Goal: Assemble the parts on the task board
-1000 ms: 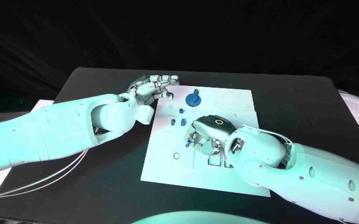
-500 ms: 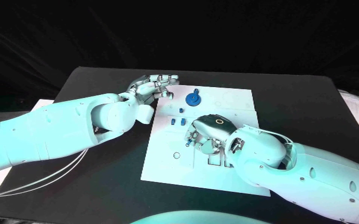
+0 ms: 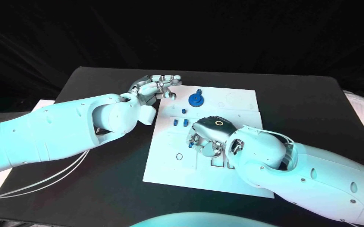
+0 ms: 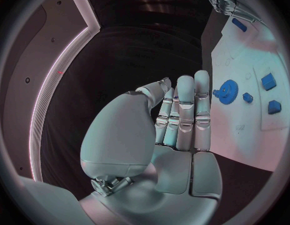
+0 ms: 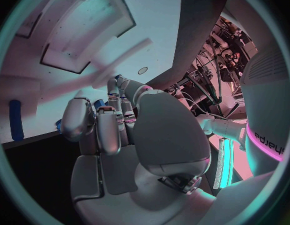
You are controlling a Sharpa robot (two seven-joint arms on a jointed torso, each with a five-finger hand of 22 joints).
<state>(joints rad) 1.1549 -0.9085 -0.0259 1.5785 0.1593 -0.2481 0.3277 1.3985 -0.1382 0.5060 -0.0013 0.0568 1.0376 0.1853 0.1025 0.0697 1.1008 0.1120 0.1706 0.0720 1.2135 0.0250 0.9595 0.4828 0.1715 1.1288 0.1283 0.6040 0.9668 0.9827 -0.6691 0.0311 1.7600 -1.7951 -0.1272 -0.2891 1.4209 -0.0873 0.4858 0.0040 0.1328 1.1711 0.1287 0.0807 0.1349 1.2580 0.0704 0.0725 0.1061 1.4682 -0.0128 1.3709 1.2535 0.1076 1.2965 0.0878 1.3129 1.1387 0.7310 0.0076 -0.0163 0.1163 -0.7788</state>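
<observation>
Lying flat, white task board [image 3: 228, 101], blue gear [image 3: 195, 100], both hands' grasp unclear

Black table [image 3: 303, 101] under both hands | black curtain [image 3: 182, 22] hanging behind, beyond the fingertips | white sheet [image 3: 38, 106] at table edge, outward of left arm
</observation>
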